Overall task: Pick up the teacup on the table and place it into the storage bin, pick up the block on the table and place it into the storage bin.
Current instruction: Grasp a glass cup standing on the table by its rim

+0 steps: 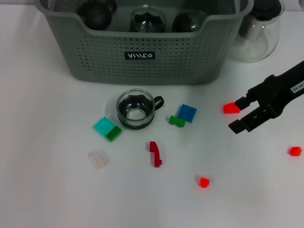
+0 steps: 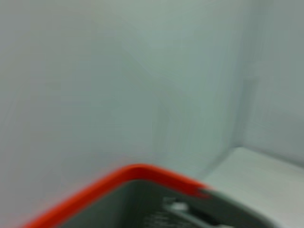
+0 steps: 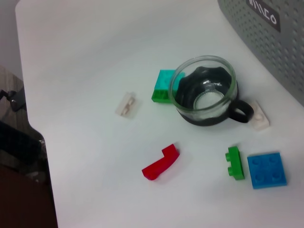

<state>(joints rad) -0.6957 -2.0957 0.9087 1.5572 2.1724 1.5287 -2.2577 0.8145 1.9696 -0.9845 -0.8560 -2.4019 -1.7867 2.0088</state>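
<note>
Teacup (image 1: 136,110) pickup comes first: my right tool (image 1: 240,115), jaws wide and empty, sits at its three o'clock; I'd swing toward it.

Left tool unseen.

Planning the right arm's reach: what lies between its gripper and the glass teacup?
In the head view, between right gripper and glass teacup: blue square block and small green block.
</note>
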